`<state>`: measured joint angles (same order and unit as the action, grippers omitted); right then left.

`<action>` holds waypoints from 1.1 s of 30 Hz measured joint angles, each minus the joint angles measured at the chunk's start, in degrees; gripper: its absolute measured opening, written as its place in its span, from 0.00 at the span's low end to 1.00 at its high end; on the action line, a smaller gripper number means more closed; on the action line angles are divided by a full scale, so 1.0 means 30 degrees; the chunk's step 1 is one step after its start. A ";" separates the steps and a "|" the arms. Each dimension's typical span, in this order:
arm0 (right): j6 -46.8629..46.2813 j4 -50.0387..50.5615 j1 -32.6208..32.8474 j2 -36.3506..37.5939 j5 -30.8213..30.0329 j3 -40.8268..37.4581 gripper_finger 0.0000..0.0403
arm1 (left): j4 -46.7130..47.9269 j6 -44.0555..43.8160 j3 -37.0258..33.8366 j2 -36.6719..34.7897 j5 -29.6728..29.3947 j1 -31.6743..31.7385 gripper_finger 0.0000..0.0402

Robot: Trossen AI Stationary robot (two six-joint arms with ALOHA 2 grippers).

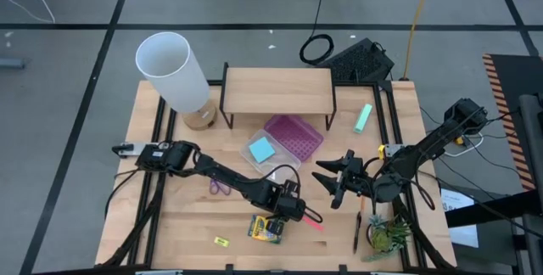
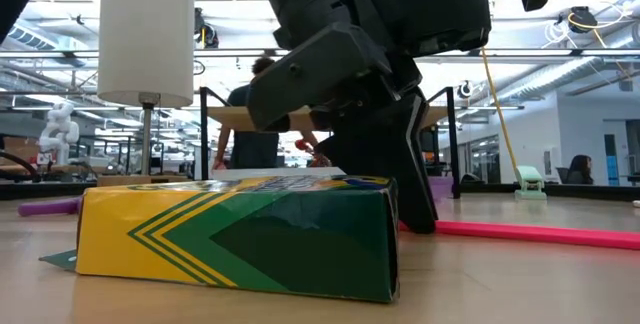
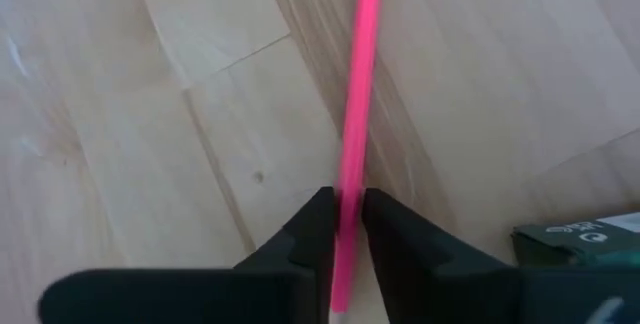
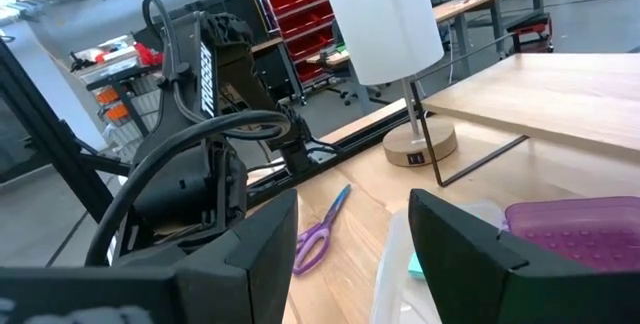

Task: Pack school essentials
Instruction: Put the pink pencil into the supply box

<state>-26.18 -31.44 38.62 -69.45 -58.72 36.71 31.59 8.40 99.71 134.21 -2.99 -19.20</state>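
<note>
Closest to the low camera lies one yellow-green crayon box (image 2: 240, 234), flat on the wooden table (image 1: 187, 224). Just beside the box, the left gripper (image 3: 345, 226) is down at the table with its two fingers pinched narrowly on one pink pen (image 3: 355, 114), which lies along the wood and sticks out past the box. One tiny yellow piece (image 1: 221, 241) sits near the box, toward the table's front edge. One pair of purple-handled scissors (image 1: 220, 187) lies behind the box, under the left arm. Farther back from the box is one clear case with a purple lid (image 1: 293, 135), with one blue sticky-note pad (image 1: 261, 149) in it. The right gripper (image 1: 337, 178) hovers to the right of the box, its fingers partly open and holding nothing. One black pen (image 1: 356, 231) lies beside one small potted plant (image 1: 390, 235), well right of the box. One white lamp (image 1: 174, 71) stands at the far left corner.
</note>
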 joint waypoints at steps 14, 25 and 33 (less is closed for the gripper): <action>0.0750 -0.0440 0.0165 0.0000 0.0007 0.0000 0.46 | -0.0064 -0.0004 -0.0077 -0.0507 0.0016 0.0015 0.09; 0.3693 -0.3032 0.1862 0.0000 -0.1070 -0.0007 0.46 | 0.2509 0.0344 -0.0130 -0.3721 -0.0430 -0.0095 0.07; 0.4021 -0.3214 0.2568 0.0007 -0.2499 0.0000 0.46 | 0.7863 0.1741 -0.0099 -0.6918 -0.2988 0.0424 0.11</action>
<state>-14.12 -41.08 46.33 -69.43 -66.22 36.71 55.18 13.62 99.42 113.46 -11.95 -17.93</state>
